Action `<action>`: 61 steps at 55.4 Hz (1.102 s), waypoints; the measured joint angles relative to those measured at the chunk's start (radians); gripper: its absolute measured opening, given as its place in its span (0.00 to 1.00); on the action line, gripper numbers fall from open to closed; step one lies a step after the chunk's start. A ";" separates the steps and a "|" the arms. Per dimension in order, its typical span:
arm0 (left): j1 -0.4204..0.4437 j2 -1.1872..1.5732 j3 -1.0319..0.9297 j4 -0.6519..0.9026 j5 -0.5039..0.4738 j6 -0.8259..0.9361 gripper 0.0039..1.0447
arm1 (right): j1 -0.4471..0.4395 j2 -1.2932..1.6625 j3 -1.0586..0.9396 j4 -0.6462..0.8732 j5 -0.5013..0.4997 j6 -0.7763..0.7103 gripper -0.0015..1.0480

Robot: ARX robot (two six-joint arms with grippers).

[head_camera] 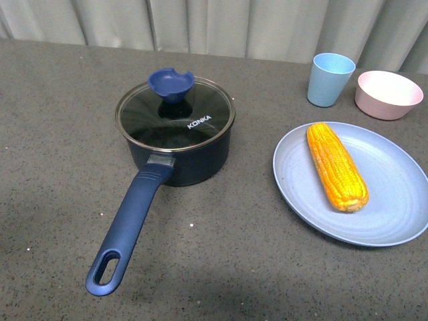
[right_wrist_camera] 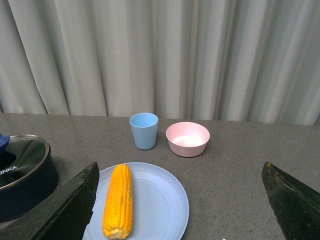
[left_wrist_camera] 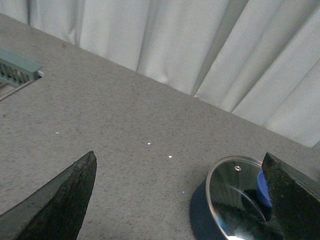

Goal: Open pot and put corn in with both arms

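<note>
The dark navy pot point(head_camera: 175, 144) stands on the grey table with its glass KONKA lid point(head_camera: 175, 114) on and the blue knob point(head_camera: 171, 85) on top; its long blue handle point(head_camera: 127, 227) points toward the front. The corn point(head_camera: 336, 166) lies on a light blue plate point(head_camera: 394, 200) to the right. Neither arm shows in the front view. My left gripper point(left_wrist_camera: 180, 200) is open and empty, above the table beside the pot point(left_wrist_camera: 235, 205). My right gripper point(right_wrist_camera: 180, 200) is open and empty, facing the plate point(right_wrist_camera: 160, 200), with the corn point(right_wrist_camera: 119, 200) near one finger.
A light blue cup point(head_camera: 330, 79) and a pink bowl point(head_camera: 388, 94) stand at the back right, behind the plate. A pale curtain hangs behind the table. In the left wrist view a teal object point(left_wrist_camera: 17, 70) lies at the table's far edge.
</note>
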 joint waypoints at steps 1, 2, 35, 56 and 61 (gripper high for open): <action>-0.008 0.031 0.016 0.010 0.003 -0.004 0.94 | 0.000 0.000 0.000 0.000 0.000 0.000 0.91; -0.019 0.098 0.053 0.033 0.011 -0.010 0.94 | 0.000 0.000 0.000 0.000 0.000 0.000 0.91; -0.154 0.641 0.497 -0.006 0.272 0.111 0.94 | 0.000 0.000 0.000 0.000 0.000 0.000 0.91; -0.173 0.748 0.544 -0.005 0.290 0.175 0.94 | 0.000 0.000 0.000 0.000 0.000 0.000 0.91; -0.173 0.757 0.547 -0.004 0.290 0.177 0.94 | 0.000 0.000 0.000 0.000 0.000 0.000 0.91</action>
